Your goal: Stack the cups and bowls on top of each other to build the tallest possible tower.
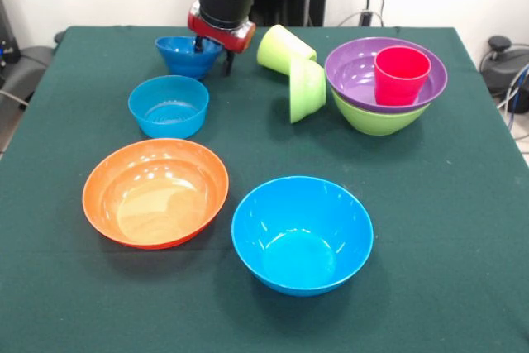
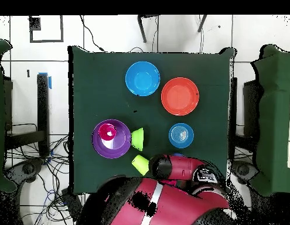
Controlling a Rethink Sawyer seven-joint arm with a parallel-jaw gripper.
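My gripper (image 1: 212, 51) is at the far left of the table, open, with one finger inside the small dark blue bowl (image 1: 183, 54) and the other outside its right rim. The bowl rests on the table. The tower stands at the far right: a large lime-green bowl (image 1: 376, 117) holds the purple bowl (image 1: 351, 72), with the red cup (image 1: 402, 74) upright inside. The lime-green cup (image 1: 283, 47) lies on its side against the small lime-green bowl (image 1: 307, 88), which is tipped on its edge. The small pink-red bowl is partly hidden by my arm.
A small light blue bowl (image 1: 169, 105) sits in front of the dark blue one. A large orange bowl (image 1: 154, 192) and a large light blue bowl (image 1: 302, 233) stand upright near the front. My arm (image 2: 176, 167) covers the dark blue bowl in the overhead view.
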